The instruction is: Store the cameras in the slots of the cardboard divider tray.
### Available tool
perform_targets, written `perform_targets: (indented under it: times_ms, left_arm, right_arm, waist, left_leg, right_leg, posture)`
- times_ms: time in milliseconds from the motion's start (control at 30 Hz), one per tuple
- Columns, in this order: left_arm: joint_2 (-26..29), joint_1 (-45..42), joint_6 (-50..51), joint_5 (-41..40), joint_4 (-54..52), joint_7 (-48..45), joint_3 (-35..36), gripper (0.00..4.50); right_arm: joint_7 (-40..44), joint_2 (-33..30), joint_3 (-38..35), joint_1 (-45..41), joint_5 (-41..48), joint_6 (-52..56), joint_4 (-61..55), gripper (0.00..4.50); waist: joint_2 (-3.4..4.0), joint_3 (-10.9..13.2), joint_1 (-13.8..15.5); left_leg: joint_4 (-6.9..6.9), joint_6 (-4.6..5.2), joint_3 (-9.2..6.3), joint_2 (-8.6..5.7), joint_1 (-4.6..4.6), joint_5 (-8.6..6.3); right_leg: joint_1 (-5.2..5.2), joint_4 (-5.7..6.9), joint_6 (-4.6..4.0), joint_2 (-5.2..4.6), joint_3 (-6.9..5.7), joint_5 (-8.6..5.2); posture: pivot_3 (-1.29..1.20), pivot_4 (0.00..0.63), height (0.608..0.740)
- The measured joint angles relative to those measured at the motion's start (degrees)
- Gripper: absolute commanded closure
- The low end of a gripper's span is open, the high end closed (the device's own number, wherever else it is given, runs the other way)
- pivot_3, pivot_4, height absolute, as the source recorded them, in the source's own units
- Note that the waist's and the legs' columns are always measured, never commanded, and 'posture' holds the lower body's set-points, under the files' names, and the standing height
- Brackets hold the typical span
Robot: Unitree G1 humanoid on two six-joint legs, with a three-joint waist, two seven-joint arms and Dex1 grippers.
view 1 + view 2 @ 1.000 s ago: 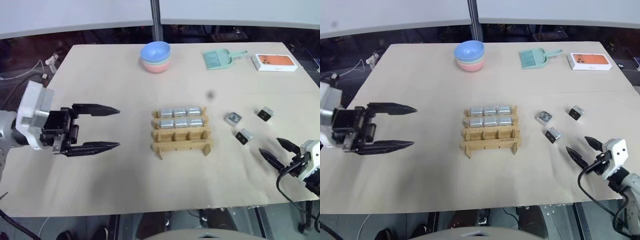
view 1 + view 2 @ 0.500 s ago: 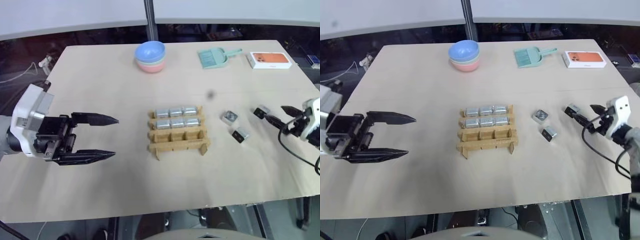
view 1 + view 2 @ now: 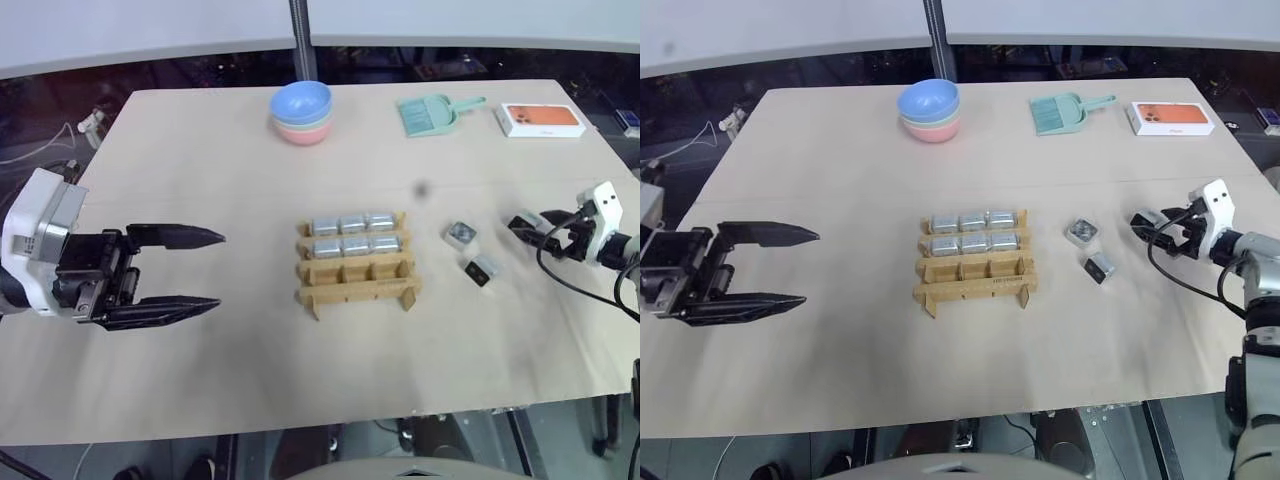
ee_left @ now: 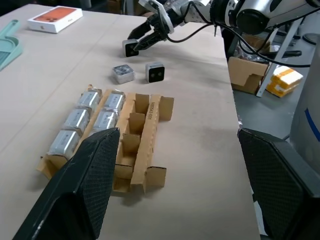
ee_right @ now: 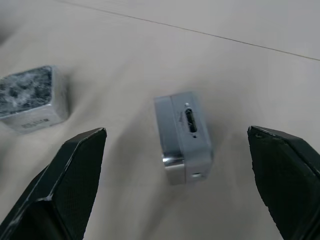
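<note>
Black, tapered fingers of the left hand (image 3: 205, 268) stand spread wide over the bare left part of the pale tan bench (image 3: 250, 380), holding nothing and touching nothing. The right hand (image 3: 1152, 224) is also spread wide and empty; its fingers straddle one small silver-grey boxy camera (image 5: 184, 136) near the bench's right edge, which lies on its side between the fingertips with a port facing up, and I cannot tell whether either finger touches it.

The brown cardboard divider tray (image 3: 358, 290) sits in the middle of the bench on small feet. Its two far rows each hold three silver cameras (image 3: 353, 224); the nearest row of three slots is empty. Two more loose cameras lie on the bench between the tray and the right hand: one with a mottled grey top (image 3: 461, 235), and one showing a black face with a lens (image 3: 484, 270) just nearer to me.

At the far side stand a stack of smooth bowls, blue over pink (image 3: 301, 112), a flat mint-green plastic dustpan (image 3: 430, 114) and a flat white-and-orange box (image 3: 540, 120), all well apart from the tray.
</note>
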Motion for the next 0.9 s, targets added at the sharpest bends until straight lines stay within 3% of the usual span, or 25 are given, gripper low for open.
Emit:
perform_targets:
  times_ms: [33,167,200,233,300,367,600,700,900]
  left_arm:
    - [-0.18,0.23,-0.02,0.05,0.0,0.0,0.04,0.61]
    - [-0.21,0.56,-0.09,0.34,-0.01,-0.01,0.34,0.55]
    - [-0.21,0.69,-0.1,0.6,0.0,-0.04,0.49,0.55]
    - [-0.21,0.72,-0.11,0.69,0.0,-0.06,0.56,0.55]
    - [-0.21,0.87,-0.11,0.99,0.01,-0.22,1.03,0.55]
    - [-0.21,0.93,-0.11,1.01,0.01,-0.44,1.28,0.55]
    - [-0.2,0.93,-0.5,1.41,0.29,-1.32,1.33,0.55]
    - [-0.17,0.36,-1.15,2.17,0.79,-1.56,1.17,0.55]
    - [-0.18,-0.7,-2.42,3.7,4.73,-2.13,0.03,0.55]
  right_arm:
    - [0.54,0.0,0.25,-0.77,-0.63,-0.88,1.43,0.0]
    - [1.65,0.01,0.42,-1.7,-1.94,-2.32,3.66,1.17]
    - [1.94,0.01,0.46,-1.92,-2.27,-2.82,4.18,1.79]
    - [2.04,0.01,0.46,-1.96,-2.33,-2.91,4.31,1.94]
    - [2.28,0.01,0.46,-2.14,-2.56,-3.4,4.71,3.02]
    - [2.33,0.02,0.46,-2.16,-2.67,-4.01,4.92,3.79]
    - [2.25,0.43,-0.18,-1.67,-1.9,-4.17,1.47,3.78]
    - [2.18,1.39,-0.55,-0.86,0.47,-1.77,-7.59,3.78]
    - [-3.11,5.69,2.38,6.32,5.07,12.0,-40.39,3.78]
  waist:
    - [0.0,0.0,0.0]
    - [0.0,0.0,0.0]
    - [0.0,0.0,-0.01]
    - [0.0,0.0,-0.02]
    - [0.0,0.0,-0.03]
    - [0.0,0.0,-0.03]
    - [0.03,0.02,-0.04]
    - [0.05,0.03,-0.29]
    - [0.08,0.05,-0.4]
  left_leg:
    - [0.0,0.0,0.0,0.0,0.0,0.0]
    - [0.0,0.0,0.0,0.01,0.0,0.0]
    - [0.0,0.0,0.0,0.01,0.0,0.0]
    - [0.0,0.0,0.0,0.01,0.0,0.0]
    - [0.0,0.0,0.0,0.01,0.0,0.0]
    - [0.0,0.0,0.0,0.01,0.0,0.0]
    - [0.0,0.0,0.0,0.02,0.0,0.0]
    - [0.0,-0.01,-0.02,0.03,0.01,0.0]
    - [0.0,-0.01,-0.08,0.1,-0.08,0.0]
  right_leg:
    - [0.0,0.0,0.0,0.0,0.0,0.0]
    - [0.0,0.0,0.0,0.0,0.01,0.0]
    - [0.0,0.0,0.0,-0.01,0.01,0.01]
    - [0.0,0.0,0.0,0.0,0.01,0.01]
    - [0.0,0.0,-0.01,0.0,0.01,0.01]
    - [0.0,0.0,-0.01,0.0,0.01,0.0]
    - [0.0,0.01,0.0,0.0,0.01,0.01]
    - [-0.02,0.06,0.0,0.0,0.01,0.01]
    - [-0.13,0.14,0.01,0.01,-0.06,0.01]
  posture:
    - [0.0,0.15,0.74]
    - [0.0,0.15,0.74]
    - [0.0,0.15,0.74]
    - [0.0,0.15,0.74]
    - [0.0,0.15,0.74]
    - [0.0,0.15,0.74]
    - [0.0,0.15,0.74]
    - [0.0,0.15,0.74]
    - [0.0,0.15,0.74]
